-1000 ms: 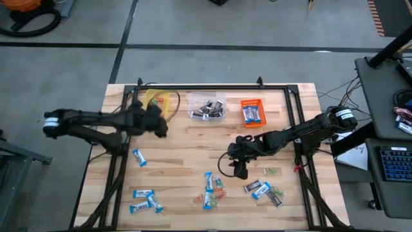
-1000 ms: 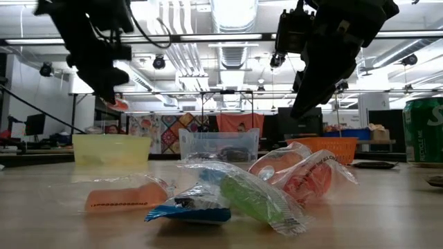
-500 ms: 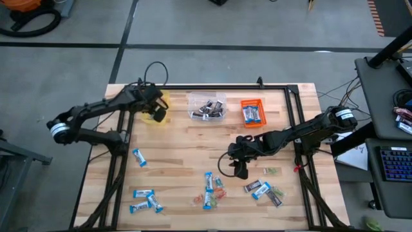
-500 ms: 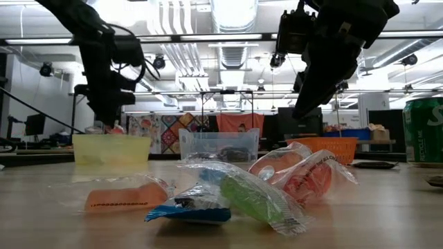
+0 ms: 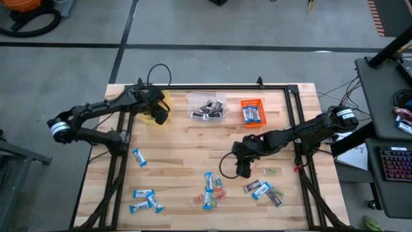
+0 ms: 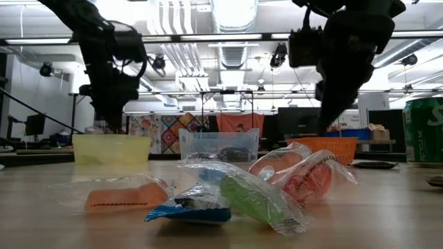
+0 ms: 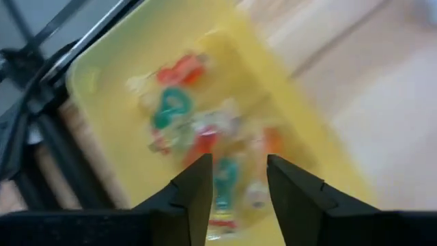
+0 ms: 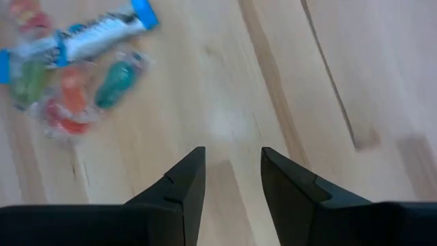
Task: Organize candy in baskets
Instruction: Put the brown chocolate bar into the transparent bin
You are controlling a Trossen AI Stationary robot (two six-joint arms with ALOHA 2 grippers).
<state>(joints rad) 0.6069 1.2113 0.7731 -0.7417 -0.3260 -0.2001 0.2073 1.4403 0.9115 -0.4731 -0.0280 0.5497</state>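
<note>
My left gripper (image 5: 158,112) hangs open and empty over the yellow basket (image 5: 163,98), whose floor holds several small red, green and orange sweets (image 7: 188,119). My right gripper (image 5: 243,169) is open and empty above bare wood at the table's middle right. A cluster of a blue-and-white bar (image 8: 95,37) and small coloured sweets (image 8: 68,96) lies on the table beside it. The clear basket (image 5: 206,106) holds dark wrapped pieces. The orange basket (image 5: 253,111) holds blue-and-white bars. All three baskets stand along the far edge.
Loose blue-and-white bars lie at the near left (image 5: 143,193) and left middle (image 5: 139,157). More candy lies at the near middle (image 5: 211,187) and near right (image 5: 262,189), and a small green piece (image 5: 271,171) lies to the right. A green can (image 6: 423,131) stands at the right. A black frame rims the table.
My left gripper has shifted a little toward the far edge and come down over the yellow basket. The red sweet that showed at its fingertips is no longer there. My right gripper has shifted a little toward the table's right edge.
</note>
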